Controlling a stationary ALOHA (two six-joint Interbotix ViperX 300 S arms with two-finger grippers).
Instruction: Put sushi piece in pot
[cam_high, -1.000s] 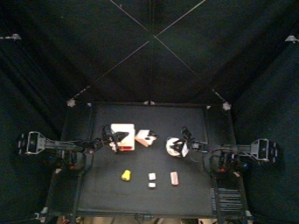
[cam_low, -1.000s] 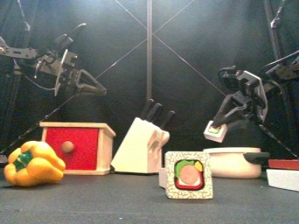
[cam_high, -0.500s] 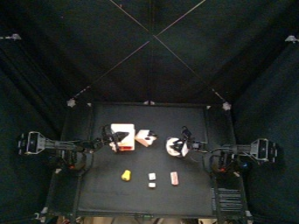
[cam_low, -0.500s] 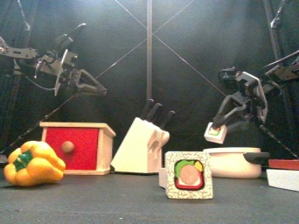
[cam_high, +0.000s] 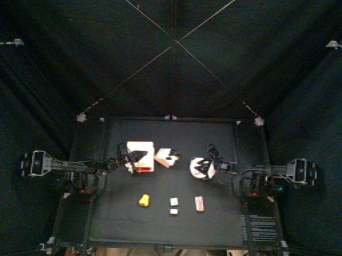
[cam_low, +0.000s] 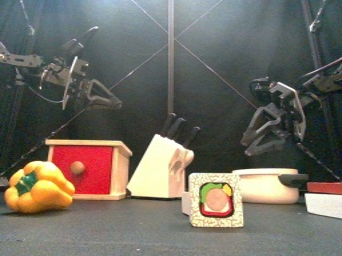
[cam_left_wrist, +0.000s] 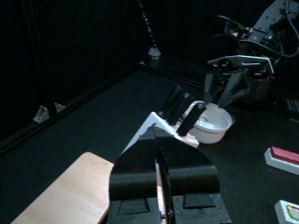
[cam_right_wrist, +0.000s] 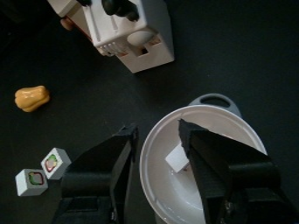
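From where I stand, the right gripper (cam_low: 262, 128) hangs above the pot (cam_low: 271, 186) with its jaws apart and nothing between them. Directly beneath those jaws, seen through the gap in the right wrist view, the sushi piece (cam_right_wrist: 180, 162) lies inside the pot (cam_right_wrist: 211, 166), a small whitish chunk resting against the white inner wall. The jaws are clear of it, not touching piece or rim.

Beyond the right jaws, further across the table (cam_right_wrist: 70, 131), stands the white knife block (cam_right_wrist: 128, 35), and off to one side of them a yellow piece (cam_right_wrist: 31, 97) and two small square sushi-print pieces (cam_right_wrist: 44, 171).

The left gripper (cam_low: 80, 80) is raised high at the other side, well apart from the pot; its jaws are pressed together with nothing held, as the left wrist view shows (cam_left_wrist: 163, 179). Out ahead of those jaws sit the knife block (cam_left_wrist: 176, 127) and the pot (cam_left_wrist: 212, 125), with the right gripper (cam_left_wrist: 228, 74) poised over it.

At the front, a yellow pepper (cam_low: 38, 188), a red box with a pale top (cam_low: 88, 167) and a sushi-print block (cam_low: 215, 200) stand on the table.
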